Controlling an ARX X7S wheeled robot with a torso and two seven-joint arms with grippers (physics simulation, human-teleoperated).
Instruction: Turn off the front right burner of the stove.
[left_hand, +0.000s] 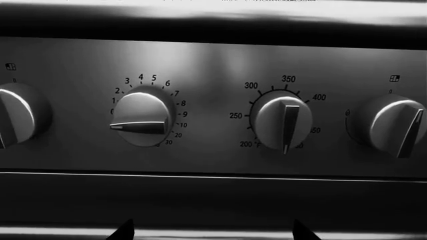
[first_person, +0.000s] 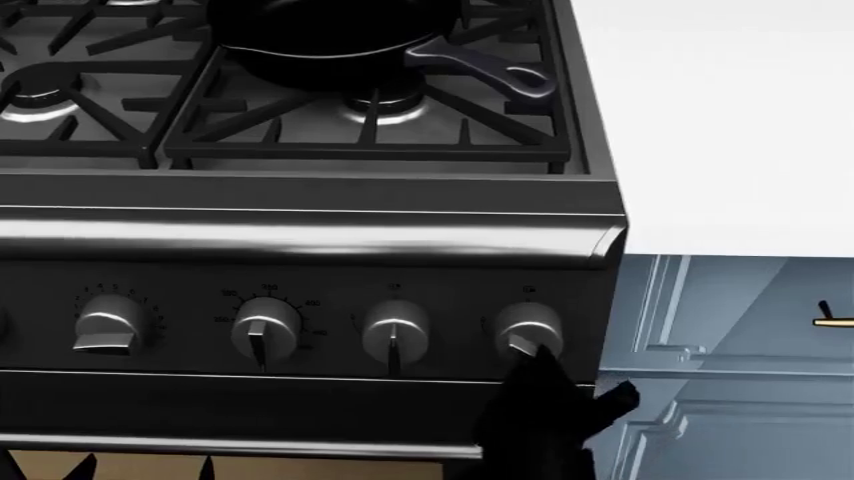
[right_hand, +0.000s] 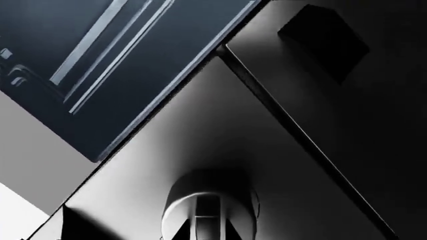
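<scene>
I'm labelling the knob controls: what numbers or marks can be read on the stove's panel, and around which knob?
"1 2 3 4 5 6 7 8 9 10 20 30": around the timer knob.
"200 250 300 350 400": around the temperature knob.
Small symbols above the outer knobs: too small to read.

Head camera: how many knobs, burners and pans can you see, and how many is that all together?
Knobs: 4
Burners: 2
Pans: 1
Total: 7
The right gripper is at the rightmost knob.
</scene>
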